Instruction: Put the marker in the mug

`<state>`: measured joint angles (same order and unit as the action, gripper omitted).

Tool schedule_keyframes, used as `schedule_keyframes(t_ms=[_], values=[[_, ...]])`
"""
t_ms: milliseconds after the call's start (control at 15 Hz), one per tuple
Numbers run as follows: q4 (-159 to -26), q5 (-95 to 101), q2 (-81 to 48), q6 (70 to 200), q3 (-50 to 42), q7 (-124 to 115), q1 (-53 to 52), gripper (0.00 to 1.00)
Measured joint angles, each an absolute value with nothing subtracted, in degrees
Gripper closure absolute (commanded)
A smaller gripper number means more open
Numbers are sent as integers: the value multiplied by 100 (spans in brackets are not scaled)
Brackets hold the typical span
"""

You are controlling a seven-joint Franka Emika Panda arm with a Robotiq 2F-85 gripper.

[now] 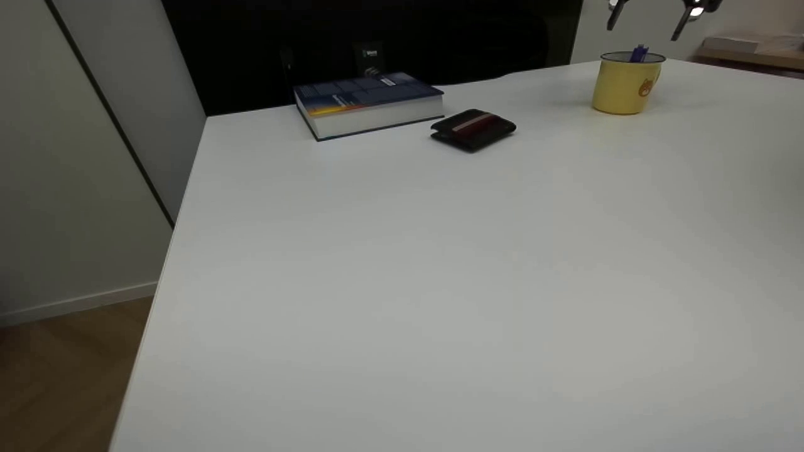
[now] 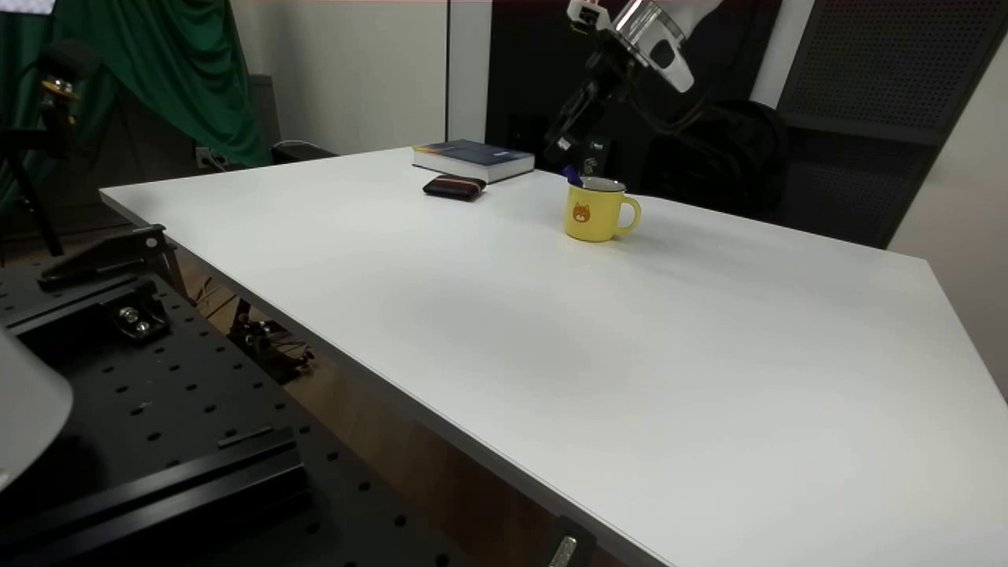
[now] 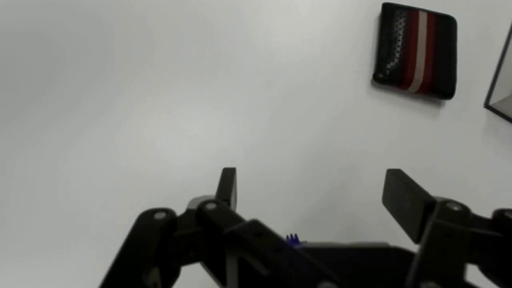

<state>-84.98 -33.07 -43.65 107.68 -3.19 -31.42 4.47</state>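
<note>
The yellow mug stands upright on the white table in both exterior views. The marker's blue end sticks up above the mug's rim, and it leans over the rim in an exterior view. The rest of the marker is hidden inside the mug. My gripper is above the mug, apart from it, with its fingers spread and nothing between them. In the wrist view, the gripper is wide open; the marker's blue tip peeks out behind the gripper body, which hides nearly all of the mug.
A black wallet with a red and white stripe lies on the table, also in the wrist view. A thick blue book lies beside it near the table edge. A black perforated platform stands along another edge.
</note>
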Motion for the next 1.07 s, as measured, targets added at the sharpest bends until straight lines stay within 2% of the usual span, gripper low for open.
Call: schedule_keyframes(t_ms=[467, 1067], values=[[-8575, -1986, -4028, 10605, -161, -2585, -336, 0], [-9767, -197, -3369, 12388, -62, -1823, -1154, 0]])
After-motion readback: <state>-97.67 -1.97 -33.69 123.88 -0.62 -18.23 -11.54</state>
